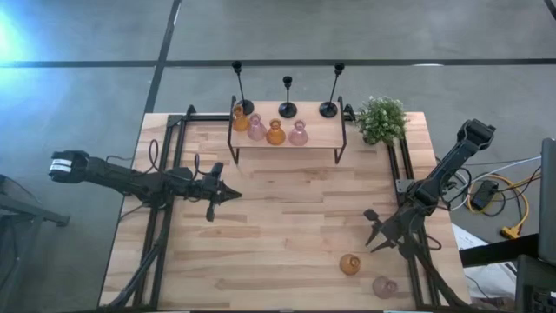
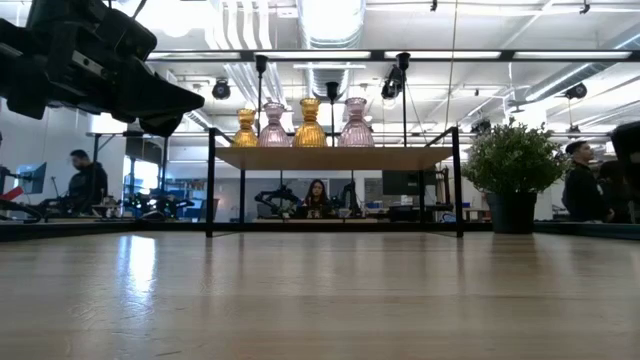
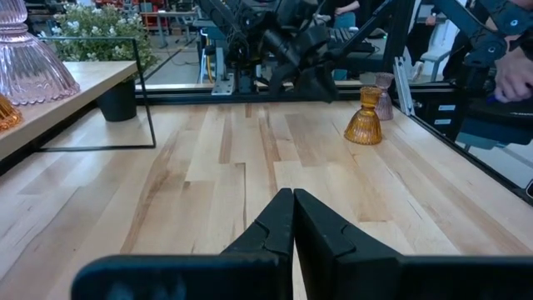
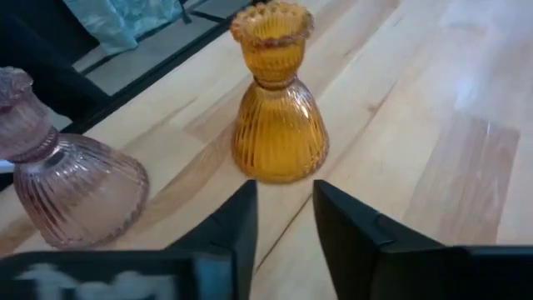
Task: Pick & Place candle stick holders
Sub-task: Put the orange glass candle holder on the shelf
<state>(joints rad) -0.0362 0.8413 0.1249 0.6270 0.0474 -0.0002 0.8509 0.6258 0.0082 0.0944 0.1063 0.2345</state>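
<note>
Right wrist view: right claw (image 4: 283, 212) slightly parted, empty, amber holder (image 4: 278, 100) upright on desk (image 4: 466, 125) just ahead at 12 o'clock, pink holder (image 4: 67, 179) at 10 o'clock. Left claw (image 3: 293, 218) pinched closed, empty, mid-desk.

Pale wooden planks are running across the bench (image 1: 278, 226), which is standing on a grey concrete floor (image 1: 87, 96) crossed by dark seams. Beyond it, long ceiling lights (image 2: 330, 15) are glowing among white ducts (image 2: 235, 30) (an open workshop), and people are sitting and standing at desks (image 2: 315, 195) behind.
</note>
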